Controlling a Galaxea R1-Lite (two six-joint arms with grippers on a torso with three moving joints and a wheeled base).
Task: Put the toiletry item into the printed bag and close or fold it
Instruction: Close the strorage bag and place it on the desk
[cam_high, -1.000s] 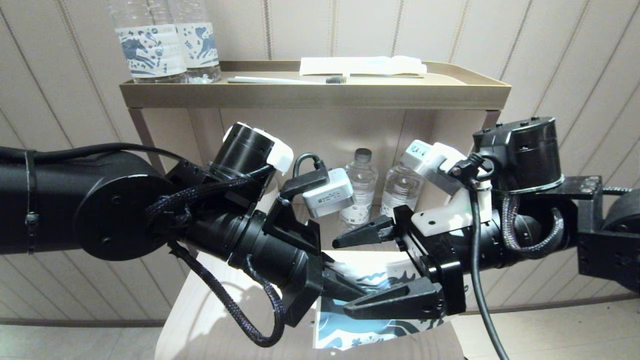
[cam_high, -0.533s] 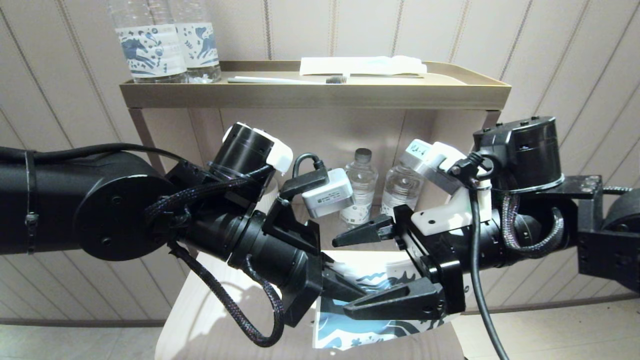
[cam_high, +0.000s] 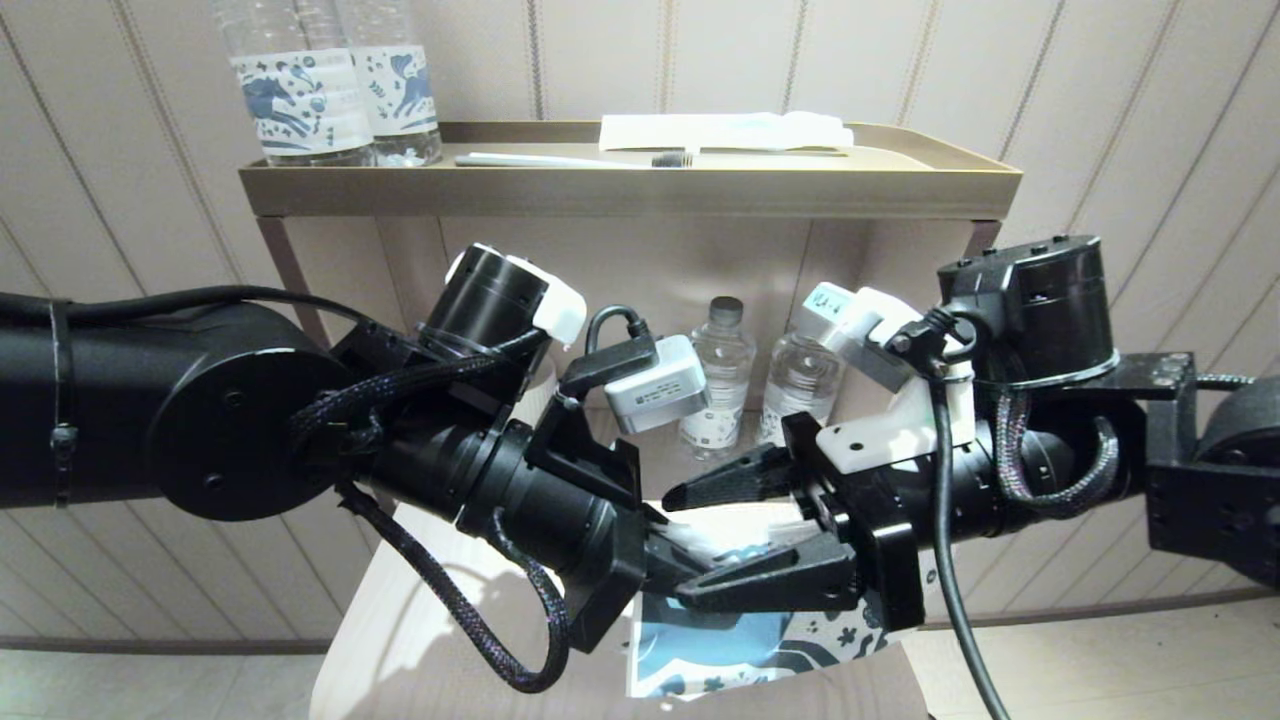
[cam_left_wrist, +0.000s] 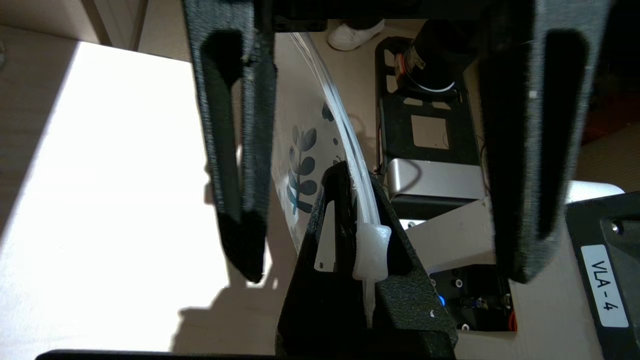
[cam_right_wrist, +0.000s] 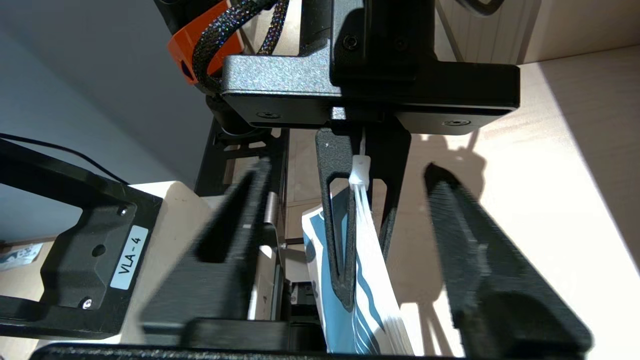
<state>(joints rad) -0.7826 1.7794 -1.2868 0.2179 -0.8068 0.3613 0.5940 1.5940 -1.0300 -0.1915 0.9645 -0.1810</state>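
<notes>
printed bag (cam_high: 745, 655): hangs edge-on, long axis down toward table (cam_high: 400, 640)
left gripper (cam_high: 690, 560): pinching bag top
right gripper (cam_high: 690, 545): spread wide around it

The left gripper (cam_high: 672, 562) and the right gripper (cam_high: 690, 535) are meeting nose to nose over a pale table (cam_high: 400, 640). The left one is pinching the top edge of the printed bag (cam_high: 740, 650), which is hanging below both. The right gripper's fingers are standing apart, one above that edge and one in front of it; whether either is touching the bag is hard to tell. Behind, two small bottles (cam_high: 722, 375) are standing under a tray (cam_high: 630, 185) that is carrying two labelled bottles (cam_high: 330, 95), a toothbrush (cam_high: 570, 160) and a flat white packet (cam_high: 725, 130).
</notes>
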